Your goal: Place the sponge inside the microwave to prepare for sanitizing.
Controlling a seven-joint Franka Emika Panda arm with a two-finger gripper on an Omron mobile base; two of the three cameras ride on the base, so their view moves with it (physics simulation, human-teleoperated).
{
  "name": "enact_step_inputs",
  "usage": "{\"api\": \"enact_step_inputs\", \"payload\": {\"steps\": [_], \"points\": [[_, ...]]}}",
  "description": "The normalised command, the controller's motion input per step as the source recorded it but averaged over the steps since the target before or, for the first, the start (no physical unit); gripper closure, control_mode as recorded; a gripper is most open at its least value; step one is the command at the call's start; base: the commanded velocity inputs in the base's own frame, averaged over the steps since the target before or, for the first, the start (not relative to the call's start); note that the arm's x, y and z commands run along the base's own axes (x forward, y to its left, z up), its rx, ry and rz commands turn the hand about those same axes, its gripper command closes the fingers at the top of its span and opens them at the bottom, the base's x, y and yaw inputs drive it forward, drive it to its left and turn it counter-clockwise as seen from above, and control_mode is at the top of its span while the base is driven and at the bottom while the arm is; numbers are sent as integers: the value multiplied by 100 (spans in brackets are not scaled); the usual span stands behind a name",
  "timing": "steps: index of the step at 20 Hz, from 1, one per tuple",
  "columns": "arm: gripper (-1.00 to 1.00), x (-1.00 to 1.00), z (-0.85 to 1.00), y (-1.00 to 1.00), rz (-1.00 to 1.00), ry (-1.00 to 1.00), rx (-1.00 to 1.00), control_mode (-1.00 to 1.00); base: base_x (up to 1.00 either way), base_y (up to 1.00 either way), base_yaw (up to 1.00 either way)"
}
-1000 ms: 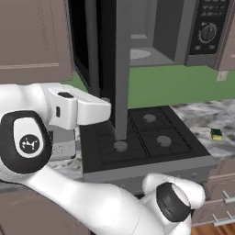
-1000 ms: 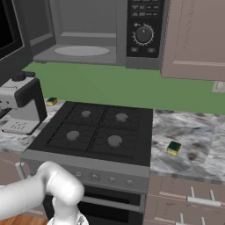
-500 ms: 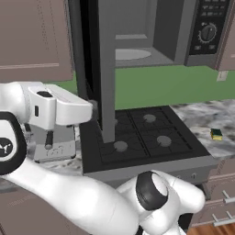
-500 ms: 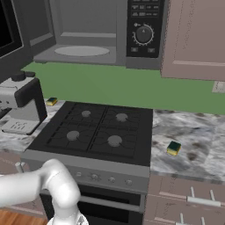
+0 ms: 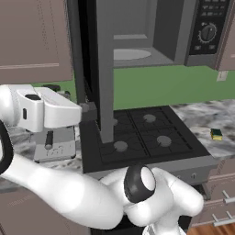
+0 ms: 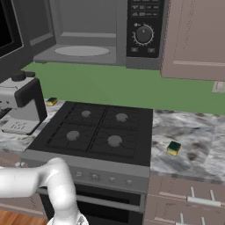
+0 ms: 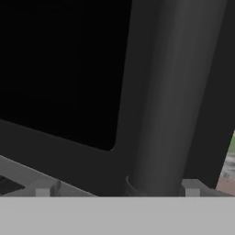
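At the far left of the left base view, the white arm's two-finger gripper (image 5: 88, 111) reaches toward the tall grey bar handle (image 5: 106, 73) of the swung-open black glass microwave door (image 6: 9, 28). In the hand view the small grey finger tips (image 7: 44, 188) stand spread, one on each side of the handle and clear of it — the pincer pinches nothing. Behind the door, the large dark grey microwave (image 5: 151, 32) shows its grey cavity open, with the round pale turntable (image 5: 131, 54) bare. Below it lies the black four-burner stove (image 5: 142, 135). Further right, past the stove's edge, the tiny yellow block of sponge with its dark green top (image 5: 216, 134) rests on the mottled grey stone counter (image 5: 215, 112), well apart from the hand. So the sponge lies to the right of the pincer and lower, across the whole stove. Its long axis is too small to judge here. The coming move likely calls for a swing further leftward with the door.
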Motion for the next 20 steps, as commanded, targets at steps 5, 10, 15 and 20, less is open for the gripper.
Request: {"api": "enact_step_inputs", "payload": {"steps": [5,10,15,20], "points": [[-100,-11,-19,27,0,3,1,-100,0,0,0],[-100,-12,0,7,0,1,0,-100,0,0,0],[-100,-30,0,1,-3,-4,0,-100,0,0,0],[-100,-21,0,3,-1,0,0,-100,0,0,0]]}}
